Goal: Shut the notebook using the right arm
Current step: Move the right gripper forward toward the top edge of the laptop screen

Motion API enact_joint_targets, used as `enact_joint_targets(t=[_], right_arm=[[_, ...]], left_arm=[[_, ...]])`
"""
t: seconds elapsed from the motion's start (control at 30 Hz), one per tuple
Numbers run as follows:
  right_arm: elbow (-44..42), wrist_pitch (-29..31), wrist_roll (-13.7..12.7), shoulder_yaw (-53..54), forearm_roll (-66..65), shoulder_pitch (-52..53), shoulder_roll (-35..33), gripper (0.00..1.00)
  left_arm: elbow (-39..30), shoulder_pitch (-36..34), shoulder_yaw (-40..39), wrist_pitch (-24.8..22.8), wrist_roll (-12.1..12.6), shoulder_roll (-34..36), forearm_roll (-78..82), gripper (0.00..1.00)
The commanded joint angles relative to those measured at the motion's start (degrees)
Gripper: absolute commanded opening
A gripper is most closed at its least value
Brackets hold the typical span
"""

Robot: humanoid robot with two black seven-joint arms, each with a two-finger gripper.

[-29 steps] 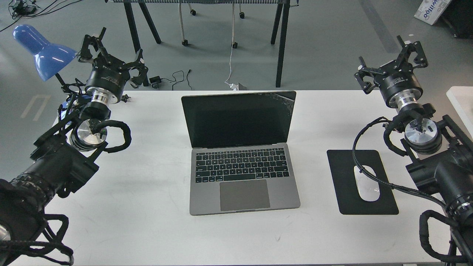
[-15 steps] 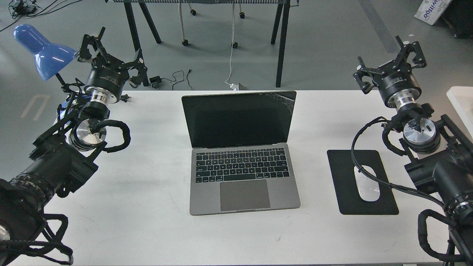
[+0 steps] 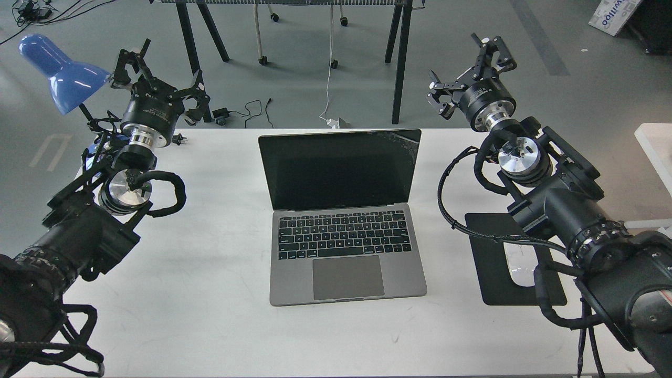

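Note:
The notebook [image 3: 344, 252] is a space-grey laptop standing open in the middle of the white table [image 3: 210, 294], its black screen [image 3: 338, 168] upright and facing me. My right gripper [image 3: 469, 67] is open, held above the table's far edge, up and to the right of the screen's top right corner, and apart from it. My left gripper [image 3: 157, 79] is open and empty at the far left, beside the blue lamp [image 3: 60, 71].
A black mouse pad [image 3: 512, 260] with a white mouse [image 3: 520, 270] lies right of the notebook, partly under my right arm. Black table legs [image 3: 399, 63] and cables stand on the floor behind the table.

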Motion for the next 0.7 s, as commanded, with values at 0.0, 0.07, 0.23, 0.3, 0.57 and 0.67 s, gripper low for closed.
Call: enact_joint_targets(t=[0.0, 0.07, 0.23, 0.3, 0.57, 0.67], right_arm=[[0.1, 0.0, 0.0, -2.3, 0.0, 0.1, 0.2, 1.0], [0.3, 0.2, -0.1, -3.3, 0.1, -0.2, 0.2, 1.0], [1.1, 0.9, -0.4, -5.4, 0.1, -1.4, 0.2, 1.0], [1.8, 2.4, -0.6, -6.1, 0.1, -2.0, 0.2, 1.0], [10.8, 2.6, -0.9, -9.5, 0.1, -7.2, 0.2, 1.0], [15.6, 2.3, -1.0, -9.8, 0.1, -9.2, -0.1, 1.0]], left_arm=[[0.0, 0.0, 0.0, 0.0, 0.0, 0.0, 0.0, 1.0], [0.0, 0.0, 0.0, 0.0, -0.1, 0.0, 0.1, 1.0], [0.0, 0.0, 0.0, 0.0, 0.0, 0.0, 0.0, 1.0], [0.0, 0.0, 0.0, 0.0, 0.0, 0.0, 0.0, 1.0], [0.0, 0.0, 0.0, 0.0, 0.0, 0.0, 0.0, 1.0], [0.0, 0.0, 0.0, 0.0, 0.0, 0.0, 0.0, 1.0]])
